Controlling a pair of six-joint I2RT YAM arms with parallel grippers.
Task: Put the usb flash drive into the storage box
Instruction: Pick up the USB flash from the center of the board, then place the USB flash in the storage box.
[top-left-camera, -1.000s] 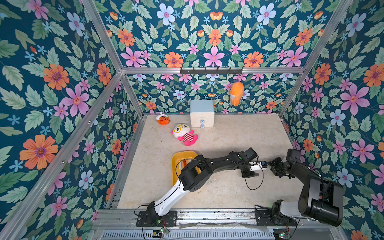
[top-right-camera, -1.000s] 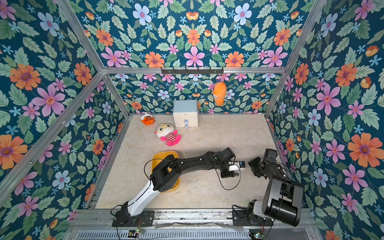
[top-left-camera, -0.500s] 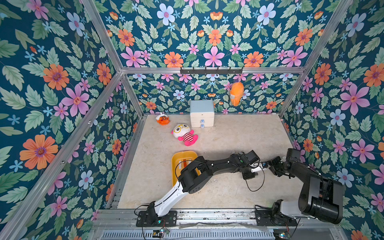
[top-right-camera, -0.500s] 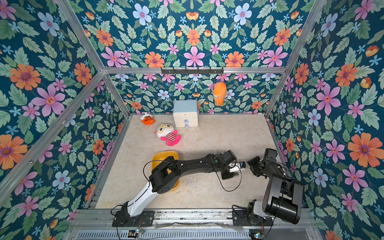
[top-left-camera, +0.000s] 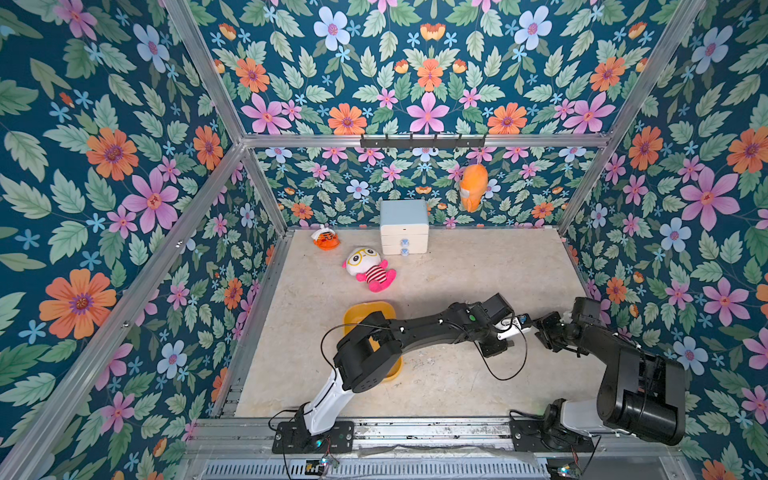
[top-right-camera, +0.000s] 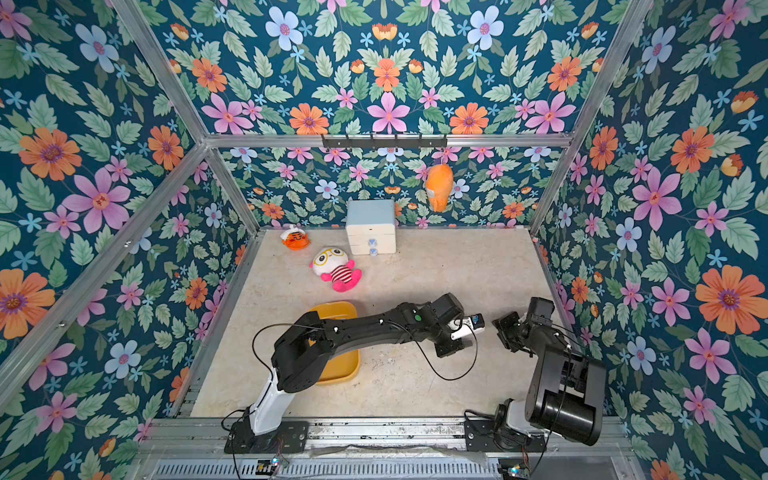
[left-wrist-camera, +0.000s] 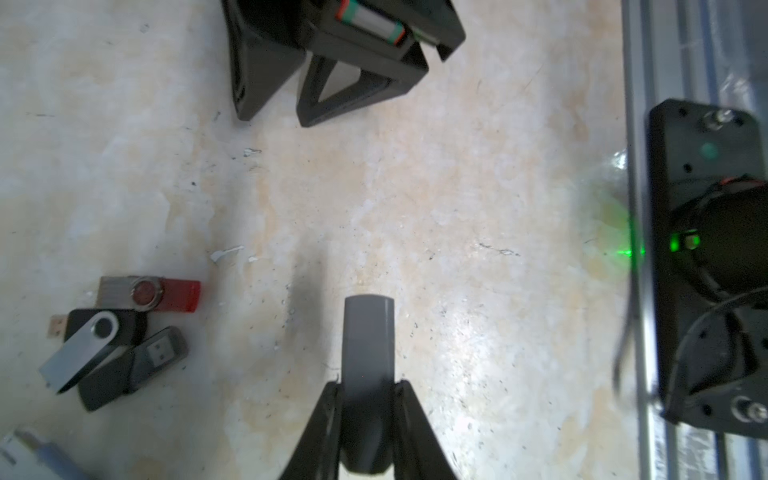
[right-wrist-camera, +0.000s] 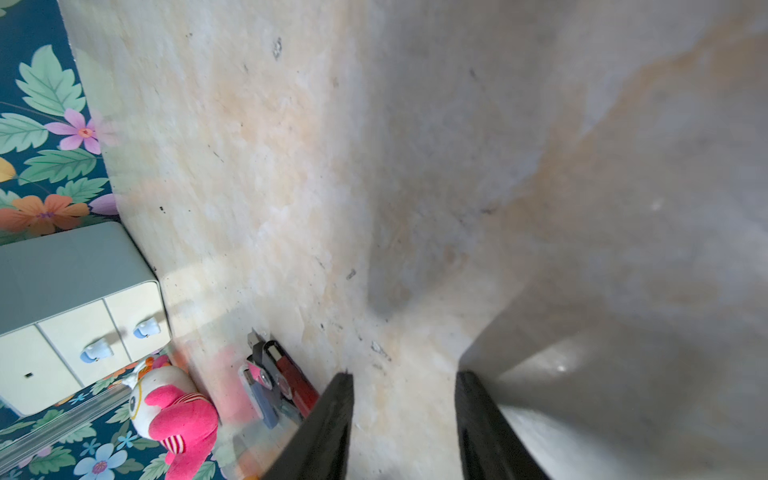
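Hidden: the left arm (top-left-camera: 419, 328) covers much of the storage box (top-left-camera: 368, 309) in both top views, and you cannot pick out the held item there.
Held item: grey usb flash drive (left-wrist-camera: 368, 328), clamped in the left gripper (left-wrist-camera: 368, 384). The jaws are closed tight on its sides, rounded end out, other end buried.
Right gripper (right-wrist-camera: 403, 380): jaws partly apart, empty, facing the left one.
Box: well apart from your drive, back along the left arm.
Loose flash drives (left-wrist-camera: 120, 336): heaped beside the jaws.
Room: bare table (left-wrist-camera: 457, 208) between the grippers, with the front rail (left-wrist-camera: 636, 124) near.
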